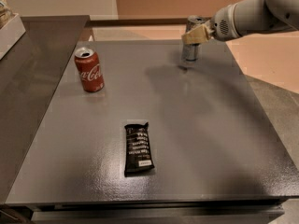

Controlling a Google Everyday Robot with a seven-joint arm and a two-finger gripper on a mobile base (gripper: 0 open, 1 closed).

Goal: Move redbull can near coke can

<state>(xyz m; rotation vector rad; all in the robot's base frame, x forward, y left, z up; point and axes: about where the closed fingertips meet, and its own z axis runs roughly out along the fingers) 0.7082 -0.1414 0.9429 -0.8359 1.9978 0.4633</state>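
Note:
The redbull can (pixel 191 49), slim and silver with a silver top, is at the far right of the grey table (pixel 210 139). My gripper (pixel 195 34) comes in from the upper right and is shut on the can's upper part; the can seems to hang just above its shadow on the table. The coke can (pixel 89 70), red with white script, stands upright at the far left of the table, well apart from the redbull can.
A black snack bar (pixel 138 148) lies flat near the table's middle front. A darker counter (pixel 28 78) adjoins the table on the left, with a white box (pixel 10 31) on it. Tan floor lies beyond the far and right edges.

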